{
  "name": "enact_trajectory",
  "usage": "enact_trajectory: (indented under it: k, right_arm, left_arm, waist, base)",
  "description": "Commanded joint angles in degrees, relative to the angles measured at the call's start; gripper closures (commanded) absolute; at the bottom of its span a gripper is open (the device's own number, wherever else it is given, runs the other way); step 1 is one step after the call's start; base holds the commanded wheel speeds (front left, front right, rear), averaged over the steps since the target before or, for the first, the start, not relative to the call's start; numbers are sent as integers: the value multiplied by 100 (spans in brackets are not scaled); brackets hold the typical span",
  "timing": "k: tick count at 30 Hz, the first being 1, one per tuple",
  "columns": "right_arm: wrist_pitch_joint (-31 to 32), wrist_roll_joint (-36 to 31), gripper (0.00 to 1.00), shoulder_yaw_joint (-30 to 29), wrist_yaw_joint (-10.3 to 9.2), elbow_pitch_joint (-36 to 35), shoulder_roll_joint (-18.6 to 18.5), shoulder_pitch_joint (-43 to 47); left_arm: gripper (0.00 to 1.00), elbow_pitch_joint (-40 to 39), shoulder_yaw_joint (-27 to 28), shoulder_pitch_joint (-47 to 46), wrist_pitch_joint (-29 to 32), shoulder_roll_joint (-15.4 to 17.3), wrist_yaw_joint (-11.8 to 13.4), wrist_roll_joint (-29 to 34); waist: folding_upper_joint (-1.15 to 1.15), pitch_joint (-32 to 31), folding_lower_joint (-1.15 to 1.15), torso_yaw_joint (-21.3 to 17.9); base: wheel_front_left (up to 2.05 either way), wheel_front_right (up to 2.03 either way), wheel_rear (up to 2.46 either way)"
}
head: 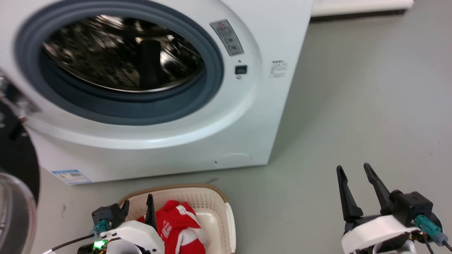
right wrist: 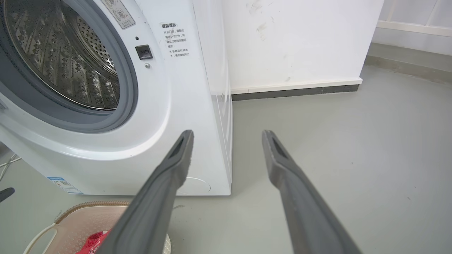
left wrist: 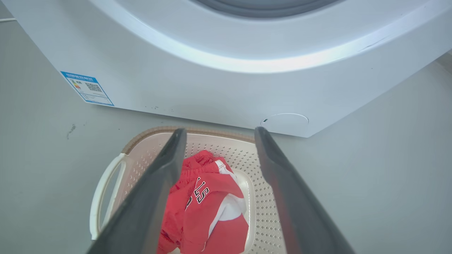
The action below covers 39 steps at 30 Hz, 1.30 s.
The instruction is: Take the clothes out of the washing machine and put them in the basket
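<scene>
The red clothes (head: 180,225) with white trim and lettering lie crumpled inside the cream basket (head: 212,197), which stands on the floor in front of the washing machine (head: 247,116). The same clothes (left wrist: 208,201) and basket (left wrist: 106,187) show in the left wrist view, and a corner of the basket (right wrist: 70,218) in the right wrist view. The machine's porthole is open and its steel drum (head: 120,53) shows bare metal. My left gripper (head: 137,203) hangs open just above the basket, holding nothing. Off to the right, my right gripper (head: 353,169) is open over bare floor.
The machine's glass door (head: 16,197) swings out at the far left. Grey floor (head: 370,106) stretches to the right of the machine. A white wall with a dark skirting (right wrist: 296,91) stands behind.
</scene>
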Motion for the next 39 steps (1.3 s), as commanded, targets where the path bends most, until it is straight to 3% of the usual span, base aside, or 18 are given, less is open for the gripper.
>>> enact_trajectory:
  k: [1, 10, 18, 39]
  right_arm:
    - [55, -39, 0, -35, -3, -90, -6, 140]
    - [350, -234, 0, -233, -3, -579, -6, 615]
    - [490, -376, 0, -380, -3, -942, -6, 777]
    - [488, -254, 0, -399, -3, -972, -5, 968]
  left_arm:
    - [0, -263, 13, 157, -13, -18, 16, 93]
    - [0, -2378, -107, 764, -14, -30, 216, 613]
    - [0, -3484, -181, 1068, -14, 16, 290, 1149]
    - [0, -3652, -296, 1514, -10, 176, 346, 1238]
  waist:
    - [0, -520, 2, 413]
    - [0, -1008, 2, 672]
    - [0, -1153, 2, 768]
    - [0, -1293, 2, 811]
  base:
    - [0, 0, 0]
    - [0, 0, 0]
    - [0, 0, 0]
    - [0, 0, 0]
